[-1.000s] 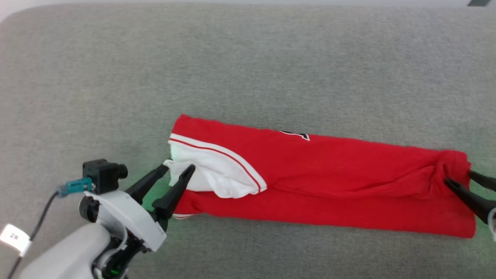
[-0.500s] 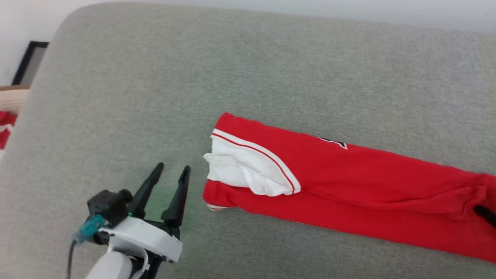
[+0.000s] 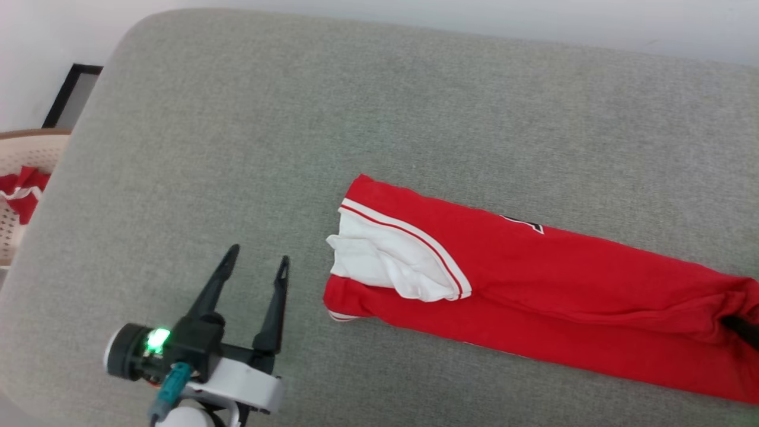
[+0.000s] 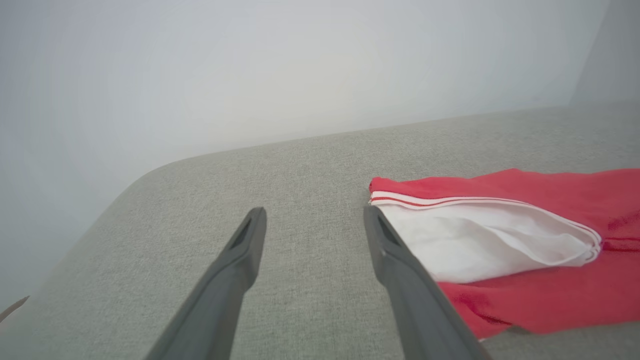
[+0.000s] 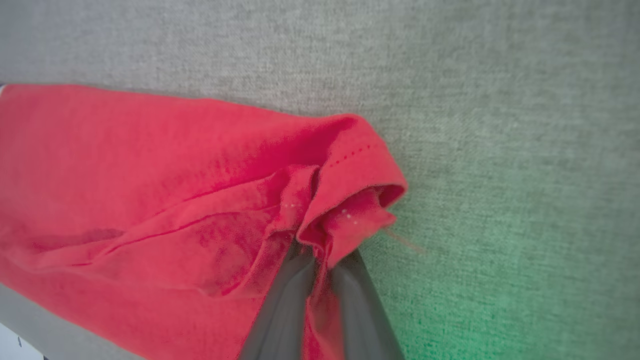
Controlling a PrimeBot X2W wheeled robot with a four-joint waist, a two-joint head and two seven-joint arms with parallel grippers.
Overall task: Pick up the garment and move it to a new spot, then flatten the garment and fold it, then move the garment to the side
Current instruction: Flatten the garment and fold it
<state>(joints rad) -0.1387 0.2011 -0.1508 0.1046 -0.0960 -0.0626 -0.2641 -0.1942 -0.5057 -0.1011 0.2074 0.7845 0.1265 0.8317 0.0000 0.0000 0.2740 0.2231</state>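
Garment (image 3: 563, 284) lay on a grey fabric cushion (image 3: 356, 107) as a long red folded strip, running from the cushion's middle toward its right side, well in from the rounded far-left corner. A pale wall (image 3: 415, 18) rose behind the far edge. The head view showed a scrap of black, white-outlined number (image 3: 525, 224) on the upper fold and a white sleeve (image 3: 391, 261) with striped trim bunched at the left end. The left wrist view looked low across the cushion at that sleeve, which was near the left gripper (image 3: 259, 254) but apart from it. The jaws stood wide apart over bare fabric, holding nothing. The right wrist view gave the other end close up. The right gripper (image 5: 324, 260) had its jaws pinched on a gathered red hem, with cloth draped over the fingers and a green glow on the cushion beside them. Past the cushion's left edge sat a pale perforated basket (image 3: 29, 154) with red cloth (image 3: 21, 190) in it, and a black frame (image 3: 68, 95) stood by the wall
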